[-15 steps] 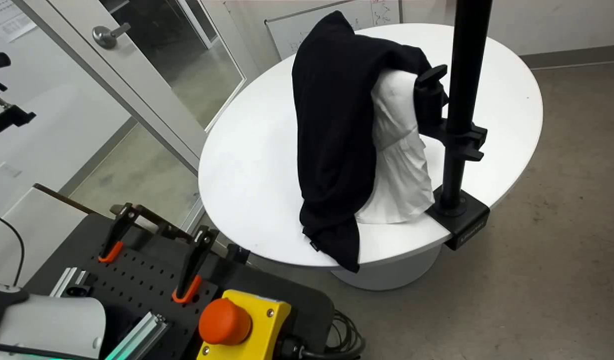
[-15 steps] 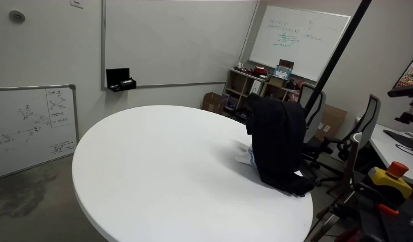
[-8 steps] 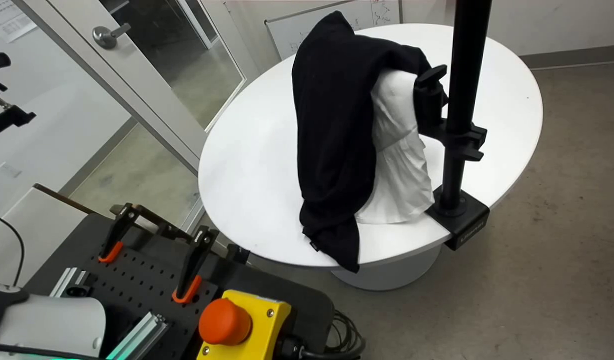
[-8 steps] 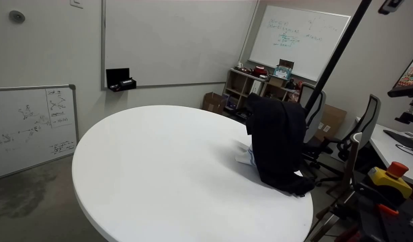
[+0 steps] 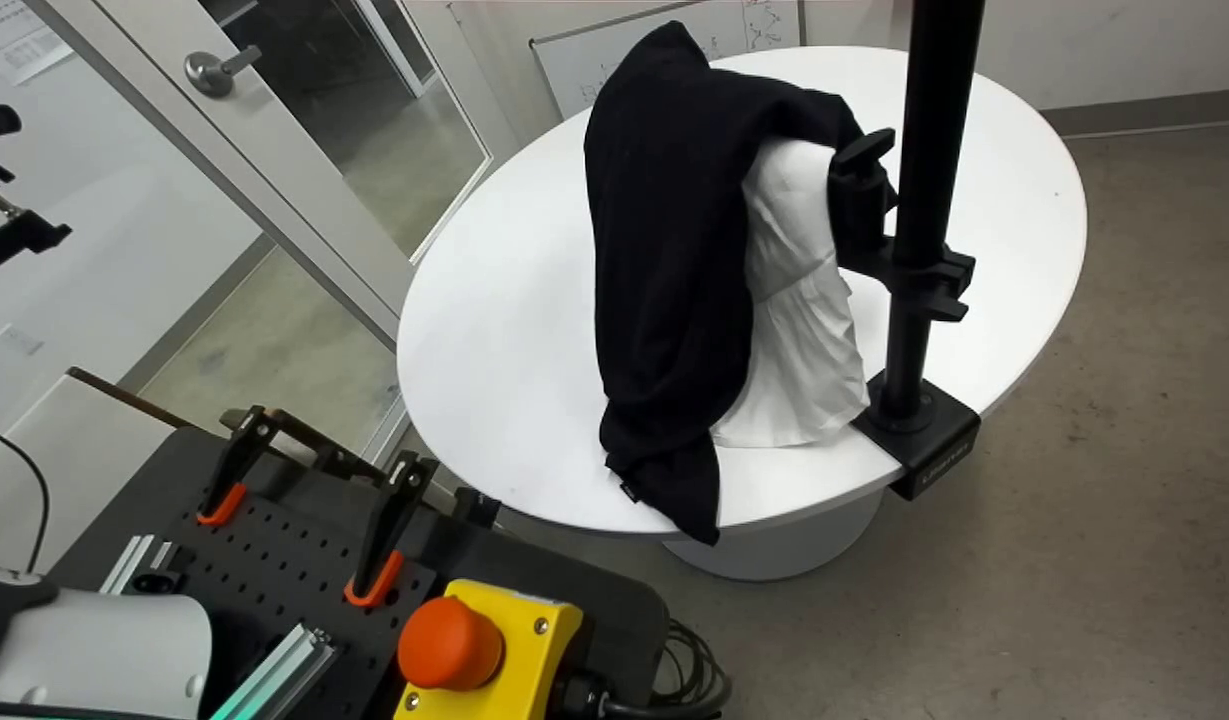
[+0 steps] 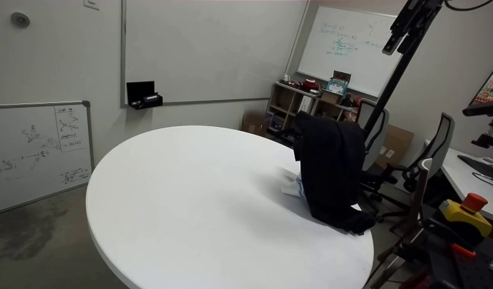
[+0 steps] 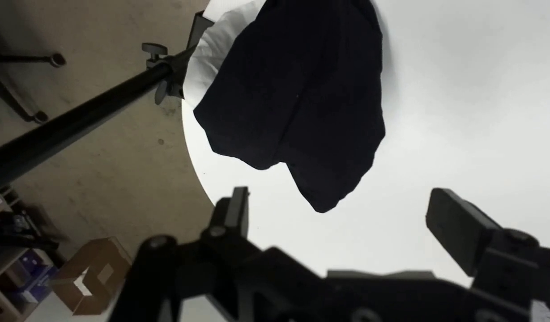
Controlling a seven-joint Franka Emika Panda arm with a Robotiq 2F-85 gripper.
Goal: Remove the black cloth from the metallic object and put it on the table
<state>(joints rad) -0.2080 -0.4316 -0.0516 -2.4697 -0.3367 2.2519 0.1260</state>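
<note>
The black cloth point(image 5: 674, 250) hangs draped over a white cloth bundle point(image 5: 799, 300) near the rim of the round white table point(image 5: 504, 330). Its lower end reaches over the table's edge. The cloth also shows in an exterior view point(image 6: 330, 168) and from above in the wrist view point(image 7: 301, 89). No metallic object shows under the cloths. My gripper point(image 7: 339, 199) is open and empty. In the wrist view the cloth's pointed end lies between the fingertips in the picture, but farther off. The gripper point(image 6: 394, 47) also shows at the top right, higher than the cloth and apart from it.
A black pole point(image 5: 924, 200) is clamped to the table's rim beside the white bundle; it also crosses the wrist view point(image 7: 78, 120). A yellow box with a red button point(image 5: 494, 650) and orange-tipped clamps point(image 5: 379, 560) sit on the robot's dark stand. Chairs point(image 6: 374, 136) stand behind.
My gripper has come into an exterior view from the top right and moved left and down. The black cloth and the white bundle have not moved.
</note>
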